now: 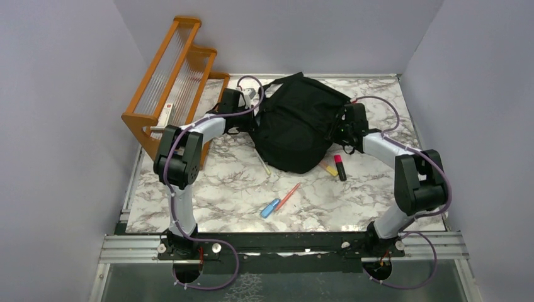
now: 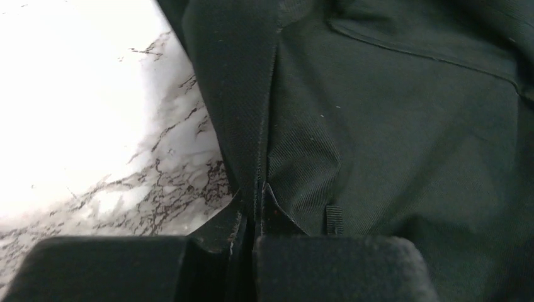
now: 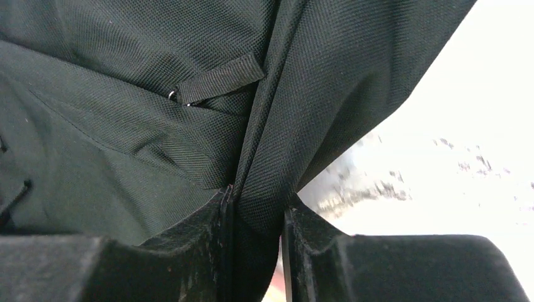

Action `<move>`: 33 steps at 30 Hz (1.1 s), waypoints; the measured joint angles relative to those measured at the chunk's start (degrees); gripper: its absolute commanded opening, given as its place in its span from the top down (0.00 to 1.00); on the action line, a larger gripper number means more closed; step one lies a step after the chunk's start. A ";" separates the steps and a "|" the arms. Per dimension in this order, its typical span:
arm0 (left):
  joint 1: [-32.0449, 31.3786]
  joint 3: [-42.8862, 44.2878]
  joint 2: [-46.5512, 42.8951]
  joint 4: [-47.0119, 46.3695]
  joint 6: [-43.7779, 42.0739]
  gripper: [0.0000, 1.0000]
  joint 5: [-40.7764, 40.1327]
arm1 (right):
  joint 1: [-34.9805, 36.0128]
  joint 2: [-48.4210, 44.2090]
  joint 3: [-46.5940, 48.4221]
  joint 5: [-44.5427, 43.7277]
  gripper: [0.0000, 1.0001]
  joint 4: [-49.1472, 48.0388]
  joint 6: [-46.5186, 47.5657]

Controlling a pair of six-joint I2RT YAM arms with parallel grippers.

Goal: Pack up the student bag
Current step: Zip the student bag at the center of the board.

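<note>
The student bag [image 1: 299,123], a large black fabric backpack, lies at the back middle of the marble table. My left gripper [image 1: 252,113] is at the bag's left edge, shut on a fold of its black fabric [image 2: 252,145]. My right gripper [image 1: 343,129] is at the bag's right edge, part open around a thick fold of the bag [image 3: 283,126]. A small webbing loop [image 3: 217,78] shows on the bag in the right wrist view. Both grippers' fingertips are hidden by the bag in the top view.
An orange wooden rack [image 1: 173,75] stands at the back left. A red-and-black marker [image 1: 340,167] and a yellow highlighter [image 1: 327,168] lie by the bag's right front. A blue pen [image 1: 270,207], an orange pen [image 1: 288,195] and a thin pencil [image 1: 264,163] lie in front.
</note>
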State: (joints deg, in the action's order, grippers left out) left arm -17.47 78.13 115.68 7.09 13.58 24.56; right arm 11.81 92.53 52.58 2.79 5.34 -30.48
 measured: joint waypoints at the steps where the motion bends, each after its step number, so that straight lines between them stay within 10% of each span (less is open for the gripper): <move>1: 0.00 -0.72 -0.83 -0.28 0.31 1.00 0.00 | -0.04 1.03 1.18 0.28 0.70 -0.57 0.50; 13: -1.33 -10.69 -12.13 -6.86 7.28 1.00 0.00 | -0.33 19.56 24.76 7.50 0.37 -6.10 10.51; 17: -4.24 -12.41 -12.76 -9.01 8.94 0.73 -0.66 | -0.31 20.94 28.30 6.91 0.31 -6.78 13.92; 23: -4.96 -16.55 -17.27 -9.05 11.06 0.44 -3.63 | -0.22 12.72 22.53 2.38 0.31 -5.70 16.79; 33: -4.63 -16.55 -24.33 -7.21 10.78 0.42 -11.06 | 2.21 -3.26 13.29 8.09 0.52 0.55 14.71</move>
State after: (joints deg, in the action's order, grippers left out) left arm -22.11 61.58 91.35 -0.12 24.36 13.50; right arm 14.02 89.27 65.87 10.87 5.89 -15.77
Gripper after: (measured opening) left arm 0.618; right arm 0.528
